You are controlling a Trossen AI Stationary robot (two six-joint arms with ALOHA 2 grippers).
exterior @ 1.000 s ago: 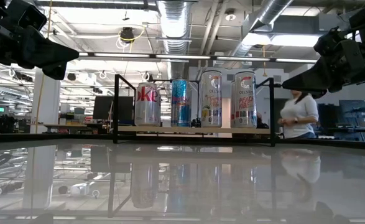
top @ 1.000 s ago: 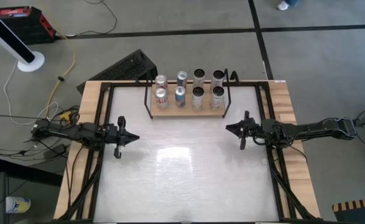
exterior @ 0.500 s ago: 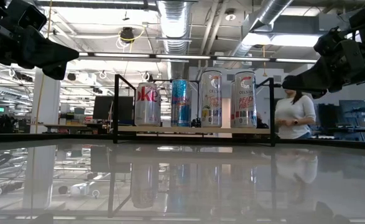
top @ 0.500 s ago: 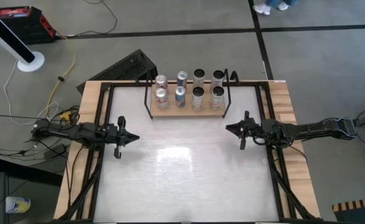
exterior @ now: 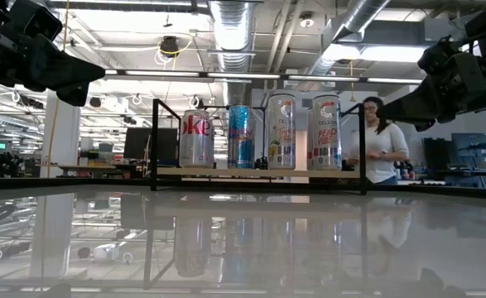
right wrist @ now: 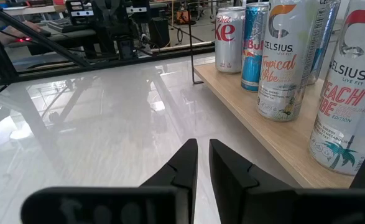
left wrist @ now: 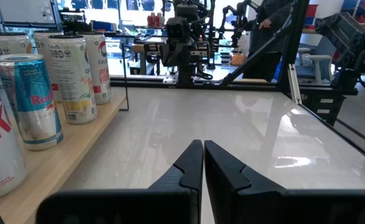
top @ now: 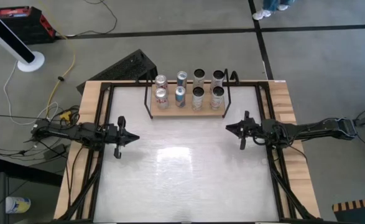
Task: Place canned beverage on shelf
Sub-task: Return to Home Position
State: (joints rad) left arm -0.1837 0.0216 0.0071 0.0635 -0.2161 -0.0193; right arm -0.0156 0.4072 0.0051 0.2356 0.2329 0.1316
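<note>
The shelf, a light-wood board in a black wire frame, stands on the table near its far edge. Several upright cans rest on it in two rows: Diet Coke cans, Red Bull cans and Celsius cans. My left gripper hovers near the table's left edge, pointing level toward the middle, shut and empty. My right gripper hovers near the right edge, facing it, its fingers all but together with nothing between them.
The white tabletop stretches bare between the two grippers and toward the near edge. A black crate lies on the floor beyond the table's far left corner. In the low view a person stands in the room behind the shelf.
Both arms and all the cans have kept still. The person in the room behind the table has walked toward the left of the low view.
</note>
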